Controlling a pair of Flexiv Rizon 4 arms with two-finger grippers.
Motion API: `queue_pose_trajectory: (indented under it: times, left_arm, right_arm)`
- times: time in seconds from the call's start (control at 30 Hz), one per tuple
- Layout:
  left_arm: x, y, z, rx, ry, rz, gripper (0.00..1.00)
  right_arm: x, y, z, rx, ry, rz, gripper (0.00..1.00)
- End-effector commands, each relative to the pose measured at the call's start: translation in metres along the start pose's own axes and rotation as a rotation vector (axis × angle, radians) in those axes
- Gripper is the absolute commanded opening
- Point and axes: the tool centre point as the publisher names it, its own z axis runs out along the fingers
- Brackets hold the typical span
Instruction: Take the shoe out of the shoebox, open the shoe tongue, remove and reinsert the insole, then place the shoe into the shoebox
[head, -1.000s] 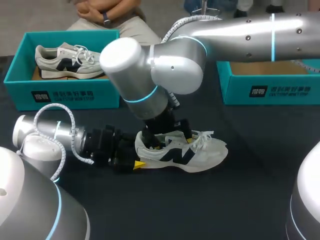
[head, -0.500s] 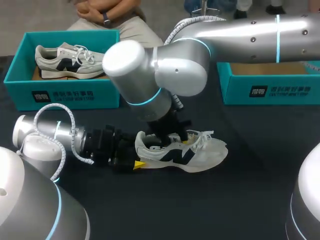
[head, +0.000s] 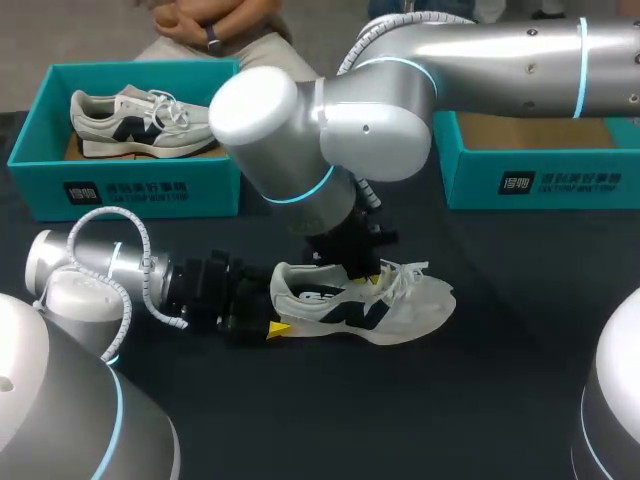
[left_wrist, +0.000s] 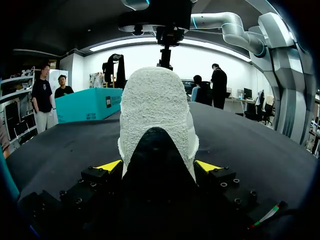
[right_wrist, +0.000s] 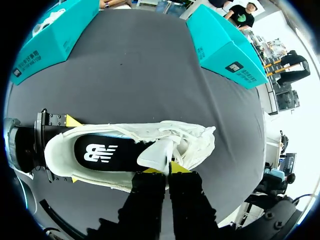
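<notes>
Head view: the shoe (head: 360, 300) is lying on the worktop (head: 480, 400), long axis left-right, heel (left_wrist: 157, 115) left. My left claw (head: 274, 312) is gripping the heel from the left. My right claw (right_wrist: 166, 170) is hanging closed over the tongue (right_wrist: 156, 152), mid-shoe. I cannot tell whether it is pinching the tongue. It is nearer the insole (right_wrist: 107, 152).

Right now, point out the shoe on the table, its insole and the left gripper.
shoe (head: 418, 305): head view, on the toe's side.
insole (right_wrist: 102, 152): right wrist view, on its dark heel area.
left gripper (left_wrist: 159, 166): left wrist view, midway between its yellow tips, at the heel.
</notes>
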Motion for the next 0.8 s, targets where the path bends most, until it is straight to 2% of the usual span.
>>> queue_pose_trajectory:
  times: [0.03, 0.3, 0.43, 0.57, 0.8]
  left_arm:
    - [0.000, 0.005, 0.001, -0.001, -0.002, 0.000, 0.00]
    - [0.000, 0.005, 0.001, -0.001, -0.002, 0.000, 0.00]
    - [0.000, 0.005, 0.001, -0.001, -0.002, 0.000, 0.00]
    - [0.000, 0.005, 0.001, -0.001, -0.002, 0.000, 0.00]
    - [0.000, 0.005, 0.001, -0.001, -0.002, 0.000, 0.00]
  right_arm:
    - [-0.015, 0.000, 0.000, -0.002, 0.017, 0.011, 0.00]
    - [-0.041, 0.002, -0.002, -0.004, 0.034, 0.078, 0.03]
    - [-0.051, 0.005, -0.008, -0.011, 0.041, 0.094, 0.13]
    - [-0.046, 0.010, -0.016, -0.024, 0.031, 0.078, 0.22]
    - [-0.034, 0.019, -0.021, -0.039, 0.033, 0.039, 0.27]
